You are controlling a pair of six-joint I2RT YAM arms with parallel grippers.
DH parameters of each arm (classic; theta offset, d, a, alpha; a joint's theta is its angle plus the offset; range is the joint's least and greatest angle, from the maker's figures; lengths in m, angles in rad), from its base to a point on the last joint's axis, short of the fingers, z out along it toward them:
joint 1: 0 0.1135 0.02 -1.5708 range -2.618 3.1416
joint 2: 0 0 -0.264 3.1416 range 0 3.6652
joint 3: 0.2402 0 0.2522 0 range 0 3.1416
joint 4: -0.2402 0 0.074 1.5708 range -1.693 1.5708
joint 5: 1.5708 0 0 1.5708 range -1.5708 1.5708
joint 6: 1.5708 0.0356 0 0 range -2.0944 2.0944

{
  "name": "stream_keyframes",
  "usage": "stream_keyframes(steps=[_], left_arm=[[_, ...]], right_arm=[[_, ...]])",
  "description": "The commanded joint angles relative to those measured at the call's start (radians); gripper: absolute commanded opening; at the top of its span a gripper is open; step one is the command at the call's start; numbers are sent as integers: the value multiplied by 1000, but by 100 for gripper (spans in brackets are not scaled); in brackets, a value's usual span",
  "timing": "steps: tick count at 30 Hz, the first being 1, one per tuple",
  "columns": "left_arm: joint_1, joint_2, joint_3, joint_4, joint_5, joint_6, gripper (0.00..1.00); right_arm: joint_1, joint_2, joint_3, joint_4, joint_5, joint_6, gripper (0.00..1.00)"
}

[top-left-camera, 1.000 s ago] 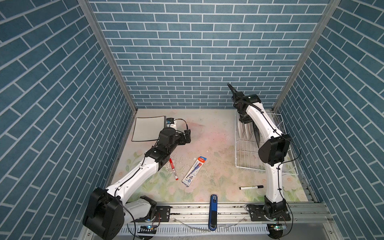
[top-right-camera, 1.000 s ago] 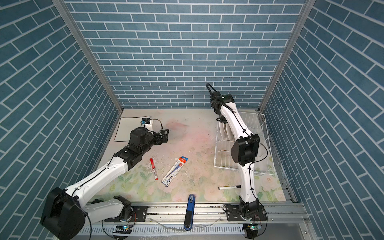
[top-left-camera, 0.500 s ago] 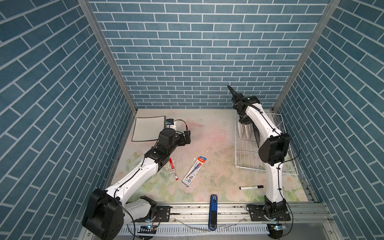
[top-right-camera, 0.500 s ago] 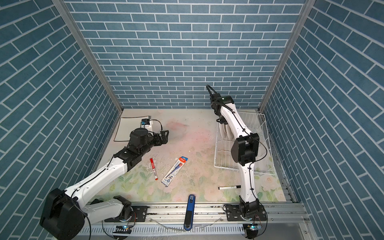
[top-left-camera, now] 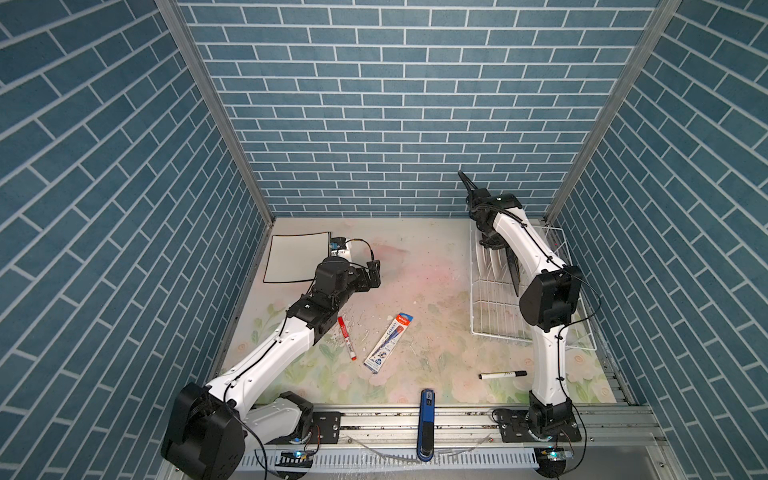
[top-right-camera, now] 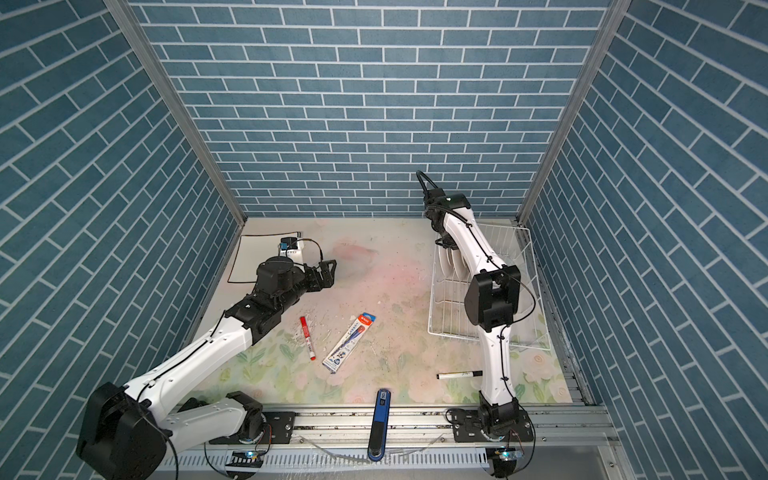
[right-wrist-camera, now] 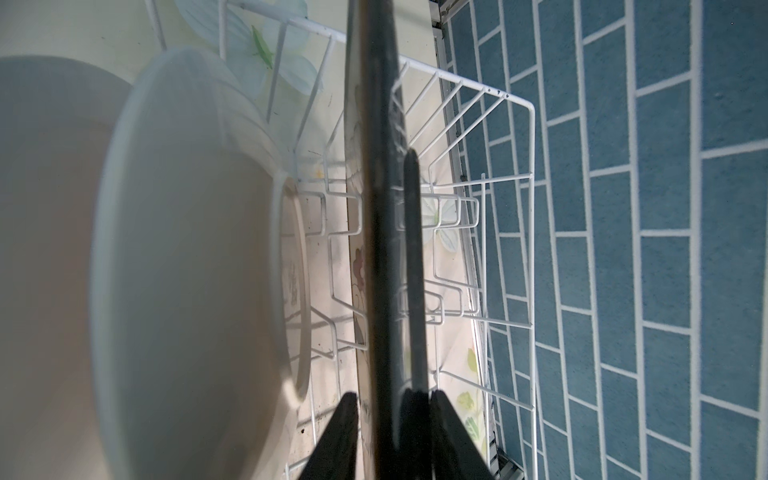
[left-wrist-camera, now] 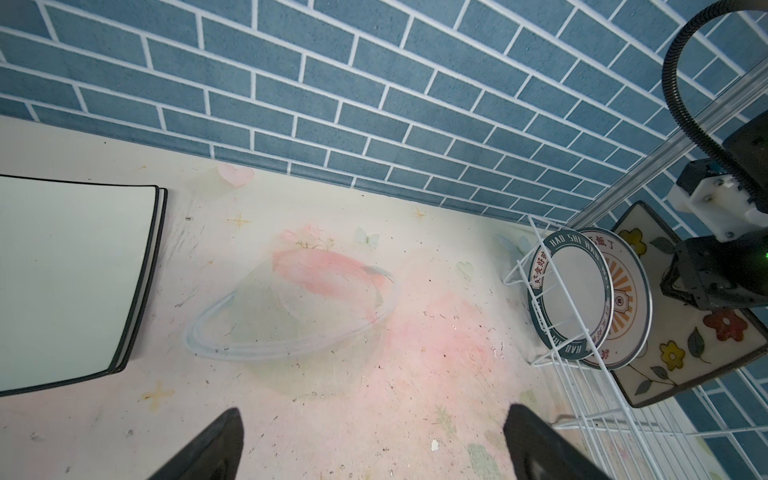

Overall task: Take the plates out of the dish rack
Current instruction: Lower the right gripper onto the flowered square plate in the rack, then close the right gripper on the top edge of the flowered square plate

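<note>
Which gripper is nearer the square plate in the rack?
Right: right gripper has its jaws either side of the square plate's edge in the rack; left gripper hovers open over the mat, well away.

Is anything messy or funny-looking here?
A little. A red marker, a pen packet and a black marker lie scattered on the table, and a blue tool sits across the front rail.

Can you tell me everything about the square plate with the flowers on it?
The square plate has a cream face with red and yellow flowers, a black rim and a dark back. It stands on edge in the white wire dish rack, beside two round plates. The right gripper has its jaws either side of its top edge; whether they pinch it is unclear.
</note>
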Motion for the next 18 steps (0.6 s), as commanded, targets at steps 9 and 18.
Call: stream_keyframes(steps=[9, 18], left_arm=[[-7, -14, -10, -26, -4, 3, 100], [-7, -10, -9, -25, -4, 2, 100]], right_arm=[[-14, -49, -35, 17, 1, 3, 28], [-17, -46, -36, 22, 2, 5, 29]])
